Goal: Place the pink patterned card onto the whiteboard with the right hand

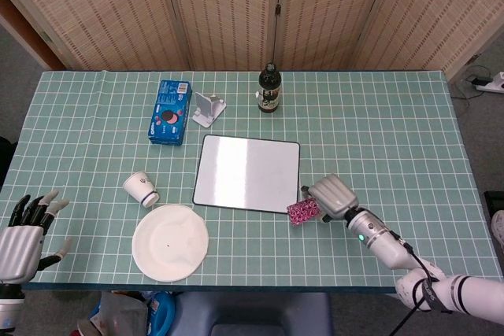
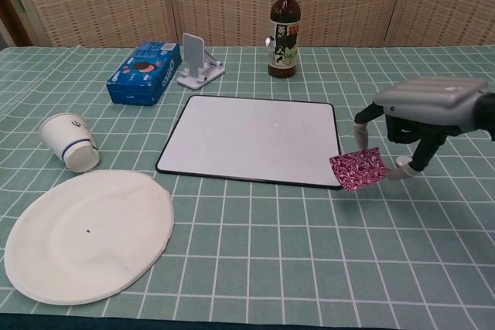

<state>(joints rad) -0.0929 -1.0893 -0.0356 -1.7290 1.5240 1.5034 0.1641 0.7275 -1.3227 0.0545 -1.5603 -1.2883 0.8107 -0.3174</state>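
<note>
The pink patterned card hangs tilted just above the table at the whiteboard's front right corner, its left edge at or over the frame. My right hand pinches the card's right side from above between fingertips. The whiteboard lies flat mid-table, black-framed and blank. My left hand hovers over the table's front left corner, fingers spread and holding nothing; the chest view does not show it.
A white paper plate lies front left, with a paper cup on its side beside it. Behind the board stand a blue cookie box, a white phone stand and a dark bottle.
</note>
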